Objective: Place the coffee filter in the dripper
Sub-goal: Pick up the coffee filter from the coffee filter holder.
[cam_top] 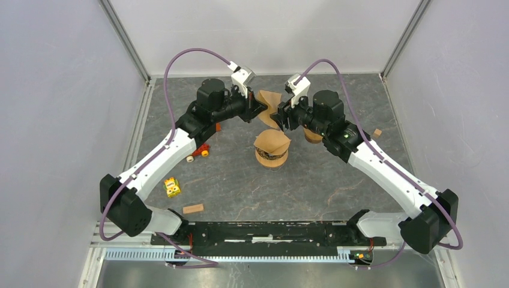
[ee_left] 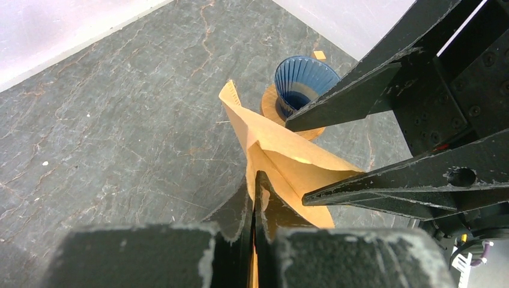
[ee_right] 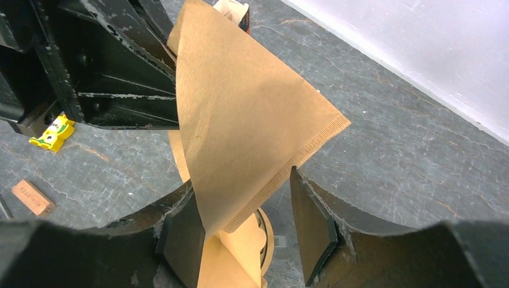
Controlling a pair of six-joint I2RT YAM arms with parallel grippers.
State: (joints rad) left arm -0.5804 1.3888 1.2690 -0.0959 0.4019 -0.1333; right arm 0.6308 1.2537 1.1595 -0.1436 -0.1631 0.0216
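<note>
Presently, a brown paper coffee filter (ee_right: 240, 108) is being held up above the tabletop (cam_top: 240, 192), between the two arms at the far middle of the top view. It is being pinched by the left tool (ee_left: 255, 183), whose fingers are being pressed together on one folded edge of the paper, as the left wrist view shows. The right tool (ee_right: 240, 186) is being held with its fingers apart, one on either side of the filter. In the right wrist view the paper is lying against the finger at the left of that view, and a clear gap is being left to the other finger. The filter is being shown partly unfolded, its crimped seam running down toward the right tool.

The dripper (ee_left: 300, 78), a blue ribbed cone on a round wooden base, is standing upright on the tabletop beyond the raised filter in the left wrist view, apart from the paper. A stack of filters (cam_top: 272, 144) is being carried on a round holder near the middle of the tabletop, just on the near side of the two tools. Beside the left arm a red toy (cam_top: 201, 151), a yellow block (cam_top: 173, 187) and a wooden block (cam_top: 193, 209) are lying well apart from one another, and a small wooden piece (cam_top: 377, 132) is lying near the right edge.
</note>
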